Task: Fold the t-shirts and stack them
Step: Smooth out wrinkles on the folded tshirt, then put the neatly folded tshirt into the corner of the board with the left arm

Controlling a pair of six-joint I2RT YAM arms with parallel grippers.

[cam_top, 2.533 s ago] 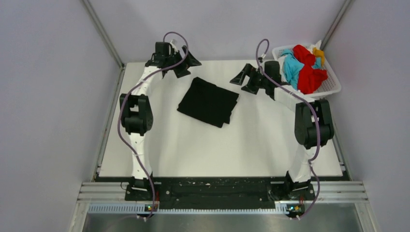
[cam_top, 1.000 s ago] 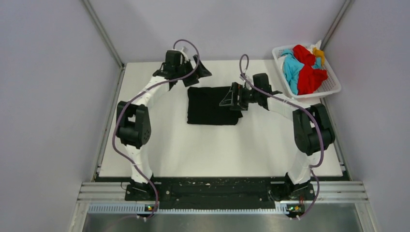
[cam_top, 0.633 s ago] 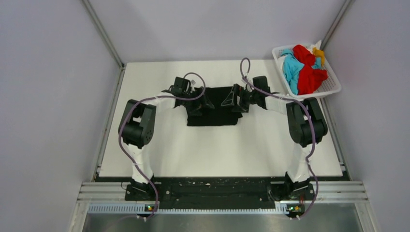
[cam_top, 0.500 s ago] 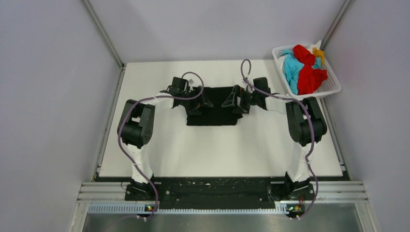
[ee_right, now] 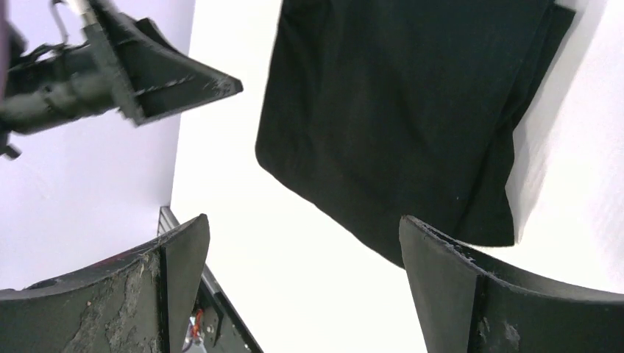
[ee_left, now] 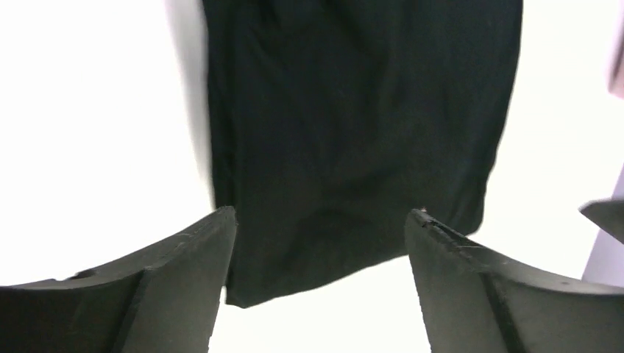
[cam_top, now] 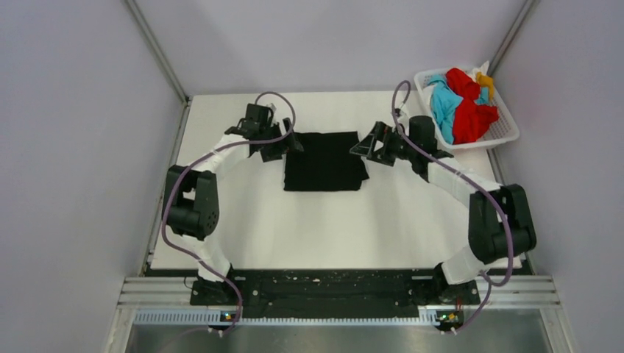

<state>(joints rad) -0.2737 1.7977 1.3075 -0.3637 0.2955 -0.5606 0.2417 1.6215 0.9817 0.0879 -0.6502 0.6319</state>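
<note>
We've got the left gripper (cam_top: 285,145) and right gripper (cam_top: 366,145) now backed off the one folded black cloth t-shirt (cam_top: 324,160) mid-table, both spread wide and empty. Three others, the red shirt (cam_top: 471,118), turquoise shirt (cam_top: 444,103) and orange-yellow shirt (cam_top: 484,79), stay in the one white lattice basket (cam_top: 506,125).

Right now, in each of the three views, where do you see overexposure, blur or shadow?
Left wrist view: the table is blown out to flat white, and the black t-shirt has a smeared left edge. Right wrist view: the table is also overexposed, and a soft grey shadow runs along the shirt's right edge. Top external view: even light, sharp, though the shirt shows almost no fold detail.
</note>
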